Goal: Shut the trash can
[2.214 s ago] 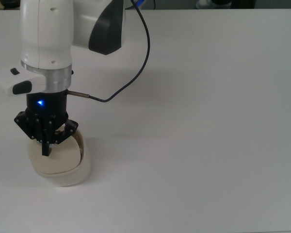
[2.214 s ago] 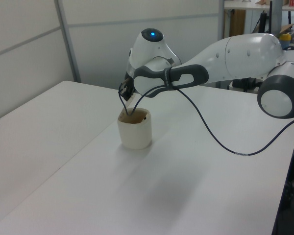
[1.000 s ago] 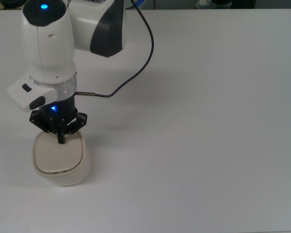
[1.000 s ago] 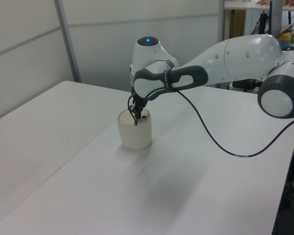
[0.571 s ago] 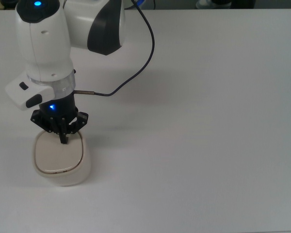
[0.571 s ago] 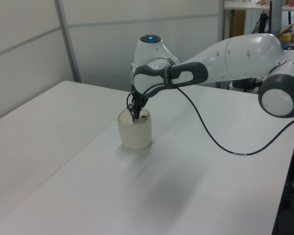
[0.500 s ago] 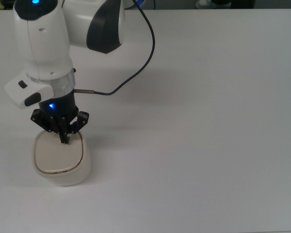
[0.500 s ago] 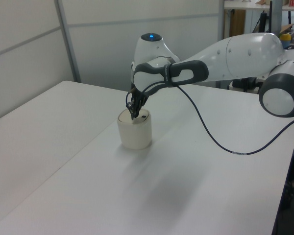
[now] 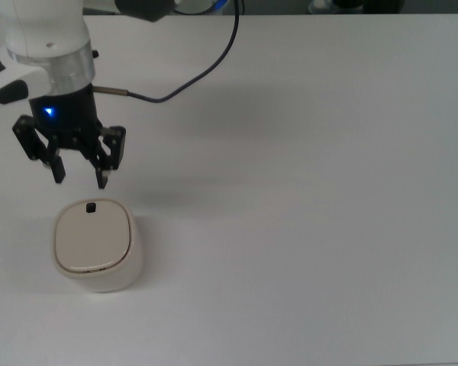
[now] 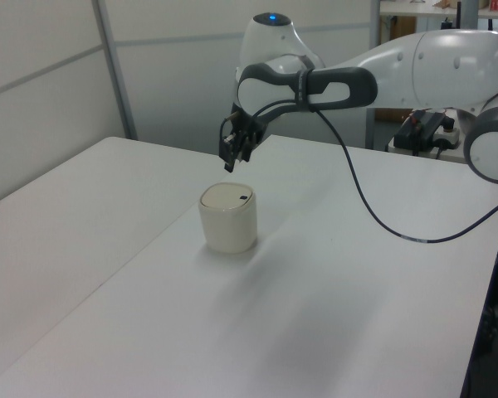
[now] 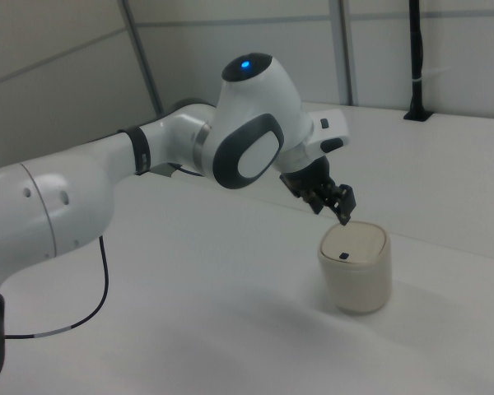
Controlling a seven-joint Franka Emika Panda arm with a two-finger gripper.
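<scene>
Only the trash can (image 9: 95,245) interrupts the table (image 9: 328,191).

Trash can (image 9: 98,248): cream-beige plastic by the look, smooth, matt to faintly satin; lid (image 9: 91,238) the same finish, flat, with a small black button (image 9: 90,207). Table (image 9: 328,191): white, smooth, matt, soft shadows only. Arm shells (image 11: 255,123): glossy white plastic with highlights, dark grey glossy panel (image 11: 247,154). Wrist ring (image 9: 67,75): bare brushed metal, dull sheen. Gripper (image 9: 79,177): black, matt, hard-looking, fingers parted. Cable (image 9: 214,61): dark, smooth rubbery sheath.
</scene>
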